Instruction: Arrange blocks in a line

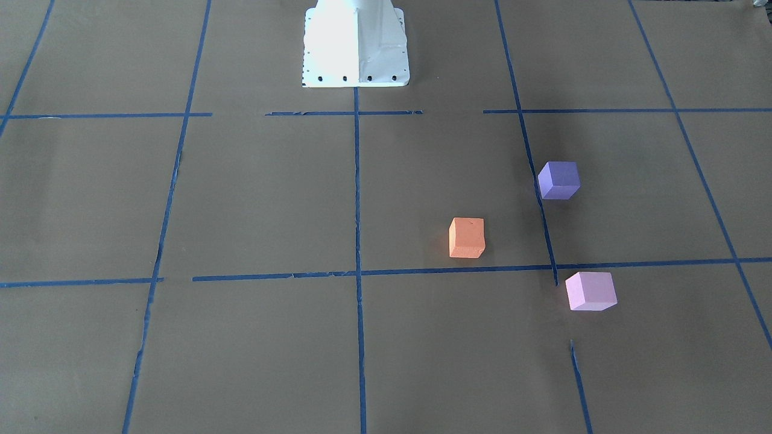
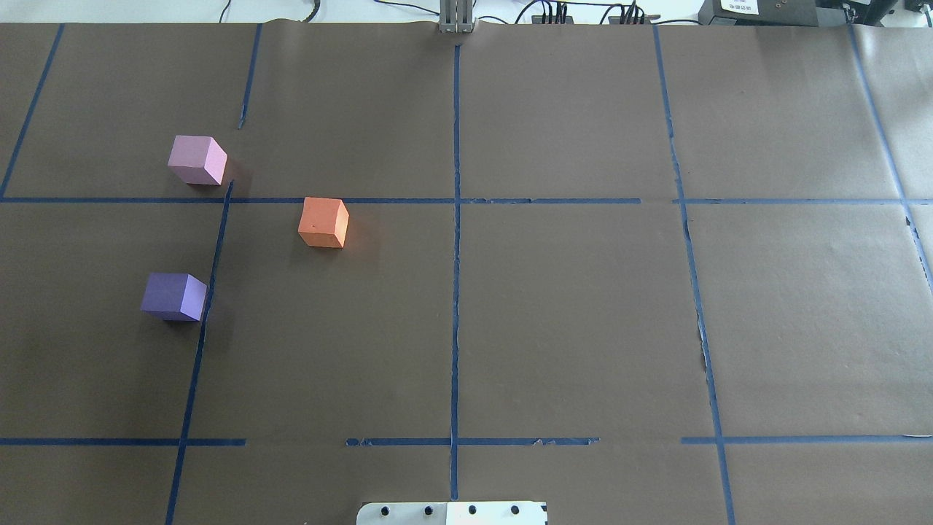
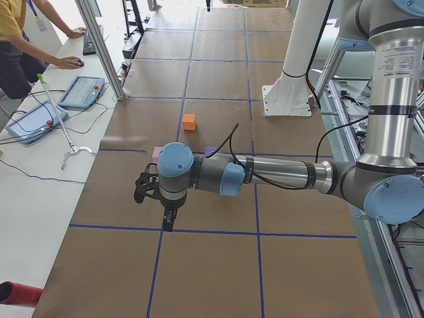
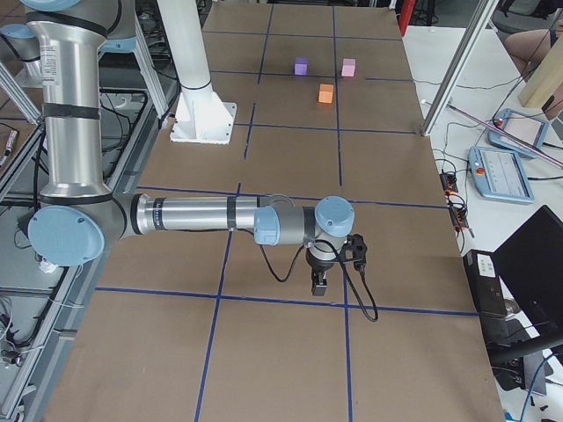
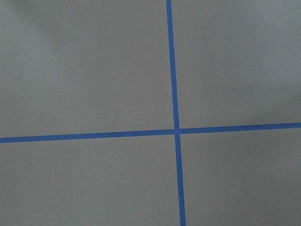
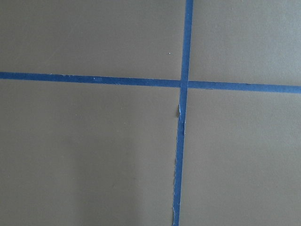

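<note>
Desk point(image 2: 568, 306) fills the view, brown paper gridded in blue tape point(image 2: 455, 292), and both arms are out of the overhead and front shots. From the side cameras, the left claw point(image 3: 169, 218) and right claw point(image 4: 319, 283) point down over tape crossings at opposite ends, too small and side-on to tell whether their fingers are apart or together. On the robot's left half sit three blocks in a loose triangle, none touching: orange block point(image 2: 323, 222) innermost, pink block point(image 2: 197, 160) farthest out, purple block point(image 2: 173, 296) nearest the robot, the last two half hidden behind the left arm point(image 3: 278, 173) in the left-end view.
</note>
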Controlling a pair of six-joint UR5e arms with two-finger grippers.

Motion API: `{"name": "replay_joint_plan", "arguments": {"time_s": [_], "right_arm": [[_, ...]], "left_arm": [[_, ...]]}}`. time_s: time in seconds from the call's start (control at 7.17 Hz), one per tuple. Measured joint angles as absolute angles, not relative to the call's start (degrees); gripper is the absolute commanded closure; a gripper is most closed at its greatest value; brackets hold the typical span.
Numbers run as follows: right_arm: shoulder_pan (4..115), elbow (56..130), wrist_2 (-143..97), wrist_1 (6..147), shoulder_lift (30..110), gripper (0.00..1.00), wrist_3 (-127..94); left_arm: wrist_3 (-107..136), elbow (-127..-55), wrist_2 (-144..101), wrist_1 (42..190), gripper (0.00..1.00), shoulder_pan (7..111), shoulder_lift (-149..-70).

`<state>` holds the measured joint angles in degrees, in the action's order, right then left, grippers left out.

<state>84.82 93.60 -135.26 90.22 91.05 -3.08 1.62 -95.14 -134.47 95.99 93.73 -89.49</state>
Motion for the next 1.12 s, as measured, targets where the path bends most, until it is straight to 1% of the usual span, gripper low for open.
{"name": "replay_joint_plan", "arguments": {"time_s": [0.56, 0.84, 0.98, 1.12], "right_arm": [[84.81, 93.60, -135.26, 90.22, 91.05, 0.00, -3.08], [84.82, 93.60, -135.26, 90.22, 91.05, 0.00, -3.08], [84.81, 93.60, -135.27, 90.22, 91.05, 0.00, -3.08], [84.82, 93.60, -135.26, 90.20, 91.05, 0.00, -3.08]], "left_arm": [[1.87, -95.17, -134.47, 96.37, 0.00, 93.70, -88.90], [2.02, -96.29, -134.56, 97.97, 0.00, 93.39, -88.61], [2.31, -97.01, -135.32, 98.60, 0.00, 91.91, -88.93], [4.44, -97.82, -136.32, 98.81, 0.00, 88.25, -90.20]]}}
